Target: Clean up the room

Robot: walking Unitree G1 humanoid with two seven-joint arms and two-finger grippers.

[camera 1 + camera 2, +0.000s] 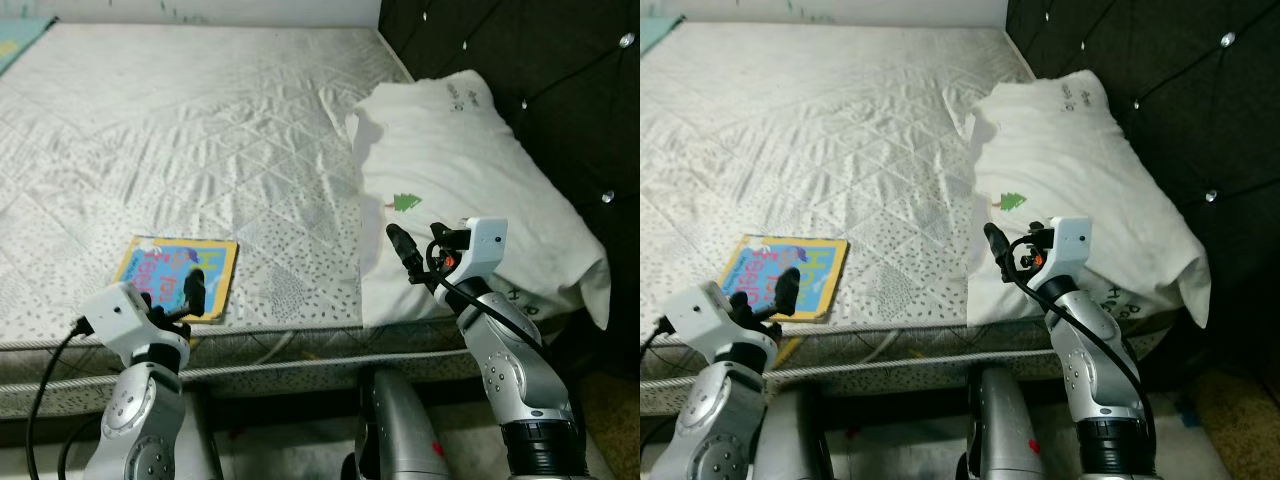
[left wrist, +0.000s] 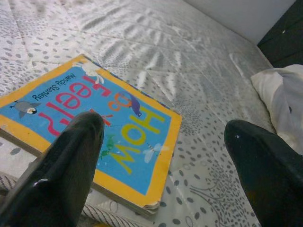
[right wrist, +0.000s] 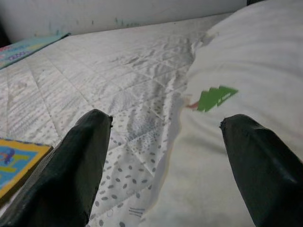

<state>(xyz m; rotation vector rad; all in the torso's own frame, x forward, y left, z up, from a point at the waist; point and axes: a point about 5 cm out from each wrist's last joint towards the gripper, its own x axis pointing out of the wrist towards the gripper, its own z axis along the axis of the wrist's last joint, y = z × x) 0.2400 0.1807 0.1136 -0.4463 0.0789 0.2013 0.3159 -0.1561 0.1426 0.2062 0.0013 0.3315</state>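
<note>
Quilted cloth mattress (image 1: 200, 130); glossy book (image 2: 94, 127), probably cardboard; soft cloth pillow (image 1: 470, 170)

- A yellow-bordered picture book (image 1: 785, 276) is lying flat near the front edge of the white quilted mattress (image 1: 840, 140).
- The left gripper (image 1: 783, 292) is hovering over the book's near edge.
- A white pillow (image 1: 1080, 170) with a small green tree print is resting against the dark tufted headboard (image 1: 1180, 90).
- The right gripper (image 1: 998, 250) is hanging above the pillow's front part, close to the tree print.
</note>
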